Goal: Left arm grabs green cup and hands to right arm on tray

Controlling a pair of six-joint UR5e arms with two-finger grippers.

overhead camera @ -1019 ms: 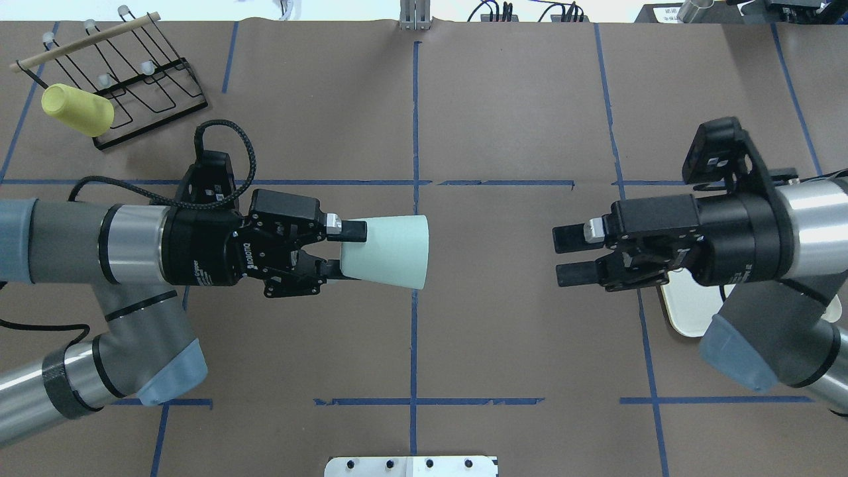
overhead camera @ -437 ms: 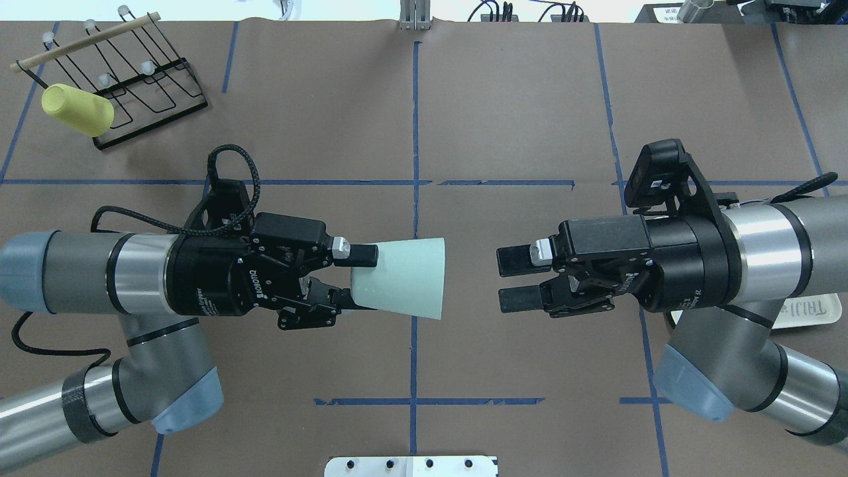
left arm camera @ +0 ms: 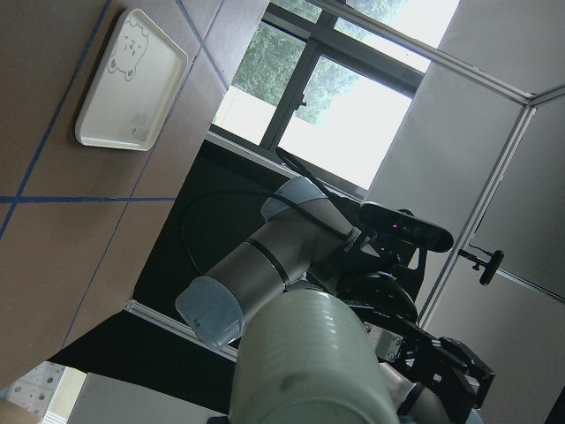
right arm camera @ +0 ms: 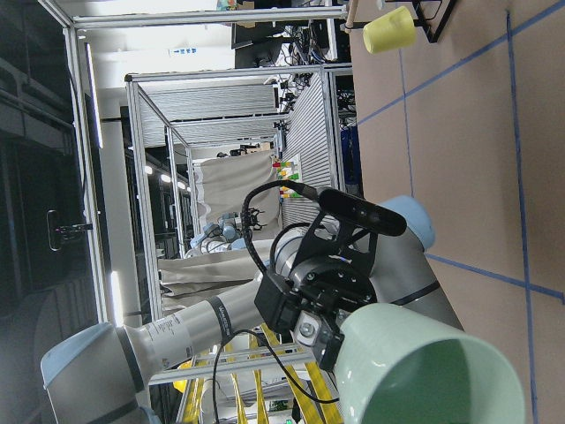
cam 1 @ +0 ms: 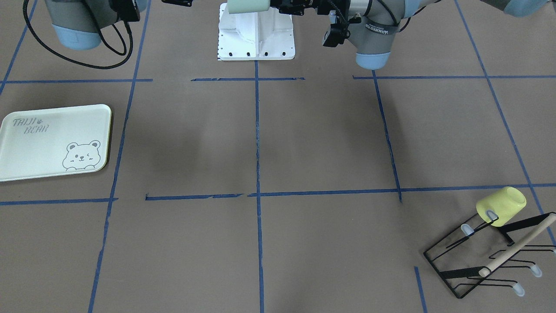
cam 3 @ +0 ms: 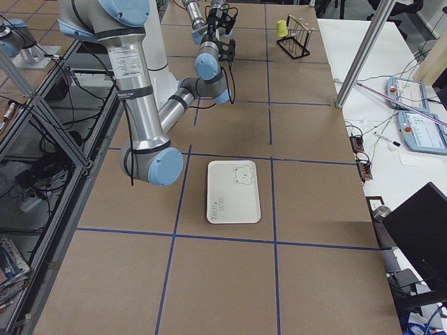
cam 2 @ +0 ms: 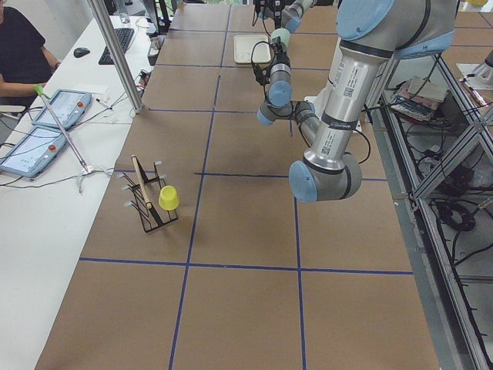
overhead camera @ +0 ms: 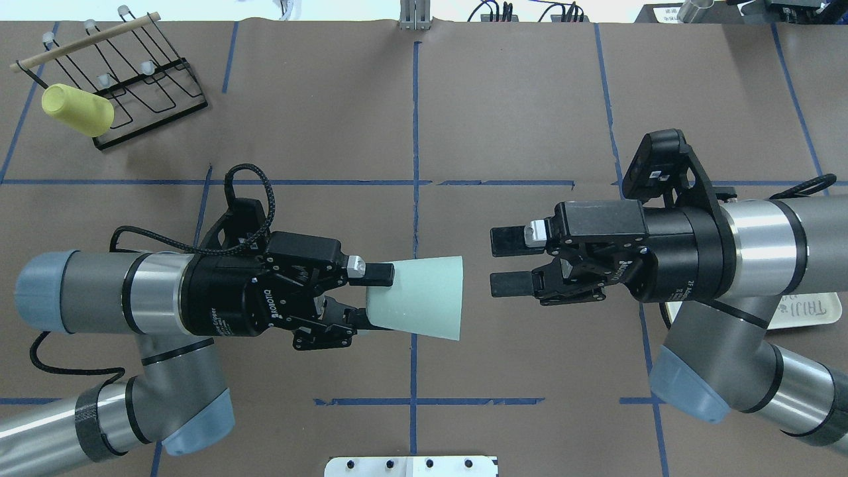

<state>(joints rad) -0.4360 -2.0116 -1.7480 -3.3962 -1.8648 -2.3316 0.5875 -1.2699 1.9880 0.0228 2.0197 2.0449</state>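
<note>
My left gripper (overhead camera: 374, 296) is shut on the base end of the green cup (overhead camera: 421, 298) and holds it sideways above the table's middle, mouth towards the right arm. The cup also shows in the right wrist view (right arm camera: 433, 371), the left wrist view (left arm camera: 309, 362) and at the top edge of the front-facing view (cam 1: 247, 6). My right gripper (overhead camera: 495, 263) is open and empty, a short gap from the cup's rim and set slightly further back. The tray (cam 1: 47, 139) lies flat on the table, mostly hidden under the right arm in the overhead view (overhead camera: 805, 311).
A black wire rack (overhead camera: 132, 86) with a wooden bar stands at the far left corner, with a yellow cup (overhead camera: 76, 109) hung on one prong. A white base plate (overhead camera: 411, 466) sits at the near edge. Blue tape lines cross the brown table.
Both arms have moved towards each other. The left gripper carried the cup rightwards and nearer; the right gripper came leftwards, so the gap to the cup's mouth is now small.
</note>
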